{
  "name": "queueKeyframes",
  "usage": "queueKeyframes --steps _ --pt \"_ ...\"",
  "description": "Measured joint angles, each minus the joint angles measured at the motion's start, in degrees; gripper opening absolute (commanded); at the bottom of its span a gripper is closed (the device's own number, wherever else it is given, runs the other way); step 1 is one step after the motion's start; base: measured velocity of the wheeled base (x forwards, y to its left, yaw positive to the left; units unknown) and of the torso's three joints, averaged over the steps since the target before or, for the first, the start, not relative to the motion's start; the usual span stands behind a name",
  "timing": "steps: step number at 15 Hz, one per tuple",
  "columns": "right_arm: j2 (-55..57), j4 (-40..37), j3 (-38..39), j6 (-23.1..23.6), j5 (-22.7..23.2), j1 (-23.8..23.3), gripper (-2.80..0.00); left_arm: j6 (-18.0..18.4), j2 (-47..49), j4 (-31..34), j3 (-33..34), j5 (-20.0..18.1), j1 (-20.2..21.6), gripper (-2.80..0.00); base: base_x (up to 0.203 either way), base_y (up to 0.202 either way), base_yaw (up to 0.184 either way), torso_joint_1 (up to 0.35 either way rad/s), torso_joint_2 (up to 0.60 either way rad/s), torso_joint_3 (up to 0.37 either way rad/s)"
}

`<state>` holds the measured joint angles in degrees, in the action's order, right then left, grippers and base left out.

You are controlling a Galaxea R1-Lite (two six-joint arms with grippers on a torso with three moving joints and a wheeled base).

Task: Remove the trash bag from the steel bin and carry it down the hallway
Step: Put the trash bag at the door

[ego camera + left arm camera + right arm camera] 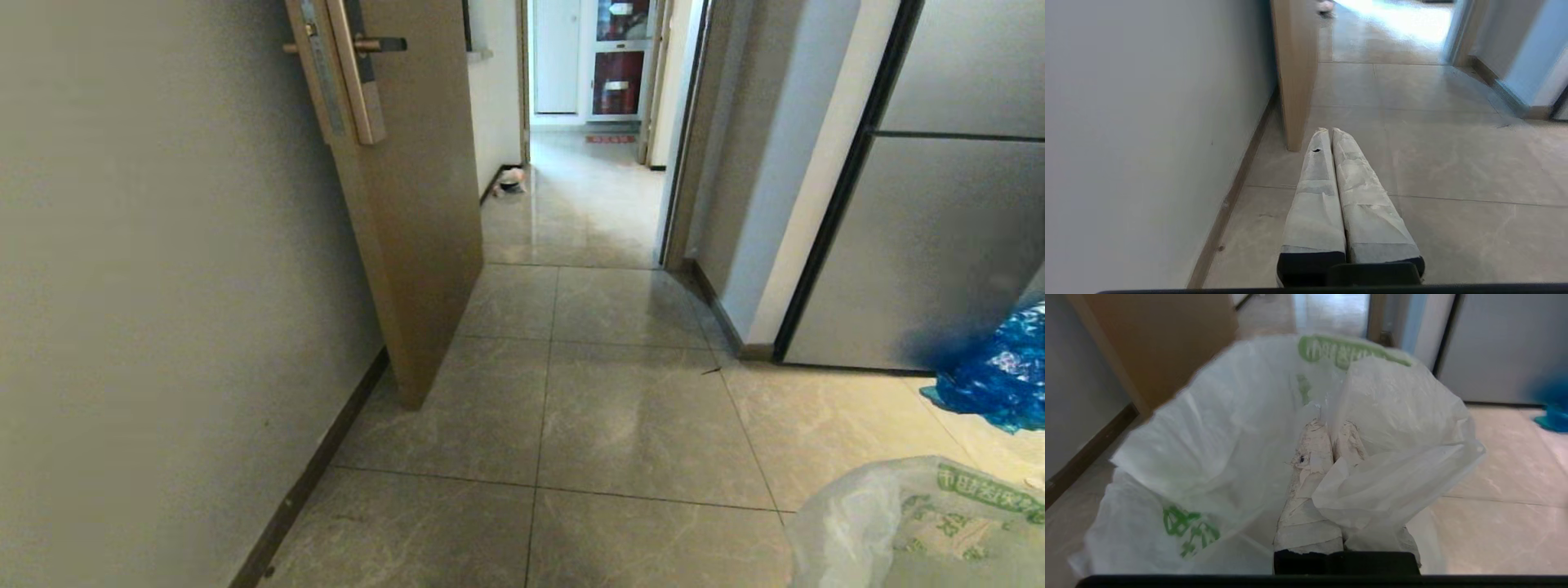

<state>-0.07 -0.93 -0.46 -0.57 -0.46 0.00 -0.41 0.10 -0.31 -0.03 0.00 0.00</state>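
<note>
Right gripper [1331, 430], tape-wrapped fingers clenched on a fold of the thin translucent white trash bag with green printing [1216, 428], whose mouth billows around it. In the head view the bag [914, 523] fills the lower right corner. Left gripper [1329, 131], fingers pressed together and empty, above the grey marbled hallway floor [1445, 163]. Brown wooden door [408, 204] at upper left; crumpled blue plastic bag [1000, 371] at right edge.

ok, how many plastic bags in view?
2: the thin translucent white trash bag with green printing, gripped by the right gripper; a crumpled blue plastic bag on the floor, partly cropped.
</note>
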Motion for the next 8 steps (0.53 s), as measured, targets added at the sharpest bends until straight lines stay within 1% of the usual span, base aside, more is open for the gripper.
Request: queueKeyframes --steps 2,4,8 --pt "0.0 0.0 0.0 0.0 0.0 0.0 -2.8 0.0 0.0 0.0 0.0 0.0 0.0 -2.8 0.002 0.004 -0.129 0.002 0.0 0.004" --pt "0.0 0.0 0.0 0.0 -0.1 0.0 -2.8 0.0 0.0 0.0 0.0 0.0 0.0 -2.8 0.0 0.006 -0.096 0.001 0.0 0.004" --pt "0.0 0.0 0.0 0.0 0.0 0.0 -2.8 0.0 0.0 0.0 0.0 0.0 0.0 -2.8 0.0 0.0 0.0 0.0 0.0 0.0"
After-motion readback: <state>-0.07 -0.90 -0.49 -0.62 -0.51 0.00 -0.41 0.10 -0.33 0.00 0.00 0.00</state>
